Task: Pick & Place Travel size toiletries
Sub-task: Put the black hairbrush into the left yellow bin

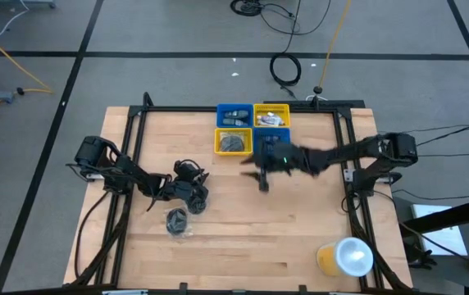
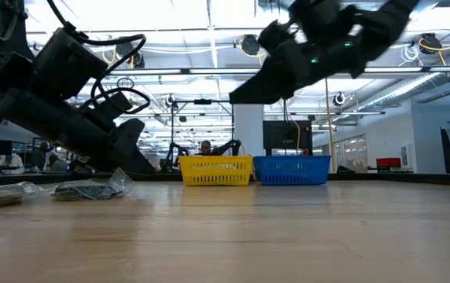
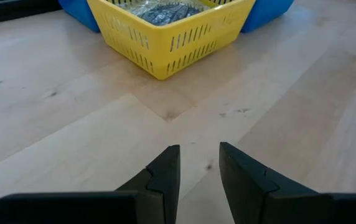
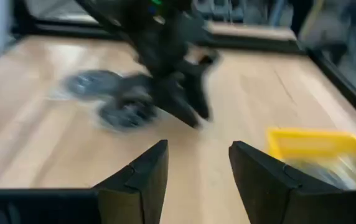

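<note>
Sitting beside the left gripper (image 1: 192,201) are two dark grey round wrapped discs (image 1: 176,220). Both grippers, the right gripper (image 1: 261,176) too, gape a little, holding nothing.

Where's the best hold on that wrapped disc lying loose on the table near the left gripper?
Probably from straight above, fingers spanning the dark round body of the wrapped disc, not the crinkly clear wrap edge. It lies flat on the table, apart from the bins, just toward the table's front edge from the open left gripper.
</note>
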`<state>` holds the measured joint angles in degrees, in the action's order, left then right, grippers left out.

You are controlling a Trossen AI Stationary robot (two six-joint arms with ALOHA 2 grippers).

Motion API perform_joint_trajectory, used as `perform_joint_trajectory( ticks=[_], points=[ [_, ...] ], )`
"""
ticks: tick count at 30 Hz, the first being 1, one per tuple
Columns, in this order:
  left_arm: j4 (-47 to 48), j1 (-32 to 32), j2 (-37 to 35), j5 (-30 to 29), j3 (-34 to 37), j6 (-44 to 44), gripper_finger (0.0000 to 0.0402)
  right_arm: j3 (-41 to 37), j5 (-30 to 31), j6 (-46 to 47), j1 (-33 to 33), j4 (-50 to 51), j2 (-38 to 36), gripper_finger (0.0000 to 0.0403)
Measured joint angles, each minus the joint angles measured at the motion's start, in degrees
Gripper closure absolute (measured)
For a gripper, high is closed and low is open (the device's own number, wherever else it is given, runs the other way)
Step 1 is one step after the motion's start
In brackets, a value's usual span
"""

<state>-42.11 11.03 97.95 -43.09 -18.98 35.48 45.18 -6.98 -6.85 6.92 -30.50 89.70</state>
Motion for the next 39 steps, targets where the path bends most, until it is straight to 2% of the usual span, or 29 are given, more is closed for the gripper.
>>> perform_joint_trajectory(
  ticks=[4,8,13,16,18,21,26,30,34,39],
  points=[
    [-0.05,0.55,0.0,0.02,0.0,0.26,0.0293,-5.06,10.28,1.06,-8.09,-15.26,3.73,0.0246],
    [-0.46,1.2,0.0,-0.29,0.0,0.27,0.0293,-7.2,19.81,5.04,-13.96,-26.37,10.91,0.0248],
    [-1.26,2.74,0.0,-2.0,-0.02,-0.07,0.0293,-7.2,28.84,8.89,-17.34,-34.96,21.63,0.0248],
    [-1.05,3.98,-0.71,-0.28,-0.01,-3.73,0.0293,-7.23,33.78,11.11,-17.71,-37.64,27.16,0.0248],
    [-0.92,4.63,-3.34,3.21,0.0,-7.48,0.0293,-7.2,34.22,12.41,-17.26,-39.54,30.06,0.0248],
    [2.61,4.92,-8.57,12.37,-0.05,-11.78,0.0293,-7.2,34.19,13.72,-16.16,-41.72,33.21,0.0248],
    [15.76,3.84,-18.26,22.2,-0.04,-7.65,0.0293,-7.2,34.05,17.03,-14.42,-42.45,34.9,0.0248],
    [27.64,2.21,-23.23,29.09,-0.02,-4.85,0.0286,-7.2,34.03,19.11,-14.1,-42.32,34.9,0.0248],
    [35.65,0.44,-24.64,35.61,0.0,-3.78,0.0242,-7.2,34.01,19.3,-14.1,-42.31,34.9,0.0248],
    [37.82,-0.85,-24.05,36.53,0.0,-3.07,0.0147,-7.18,34.01,19.39,-14.1,-42.26,34.9,0.0248]
  ],
)
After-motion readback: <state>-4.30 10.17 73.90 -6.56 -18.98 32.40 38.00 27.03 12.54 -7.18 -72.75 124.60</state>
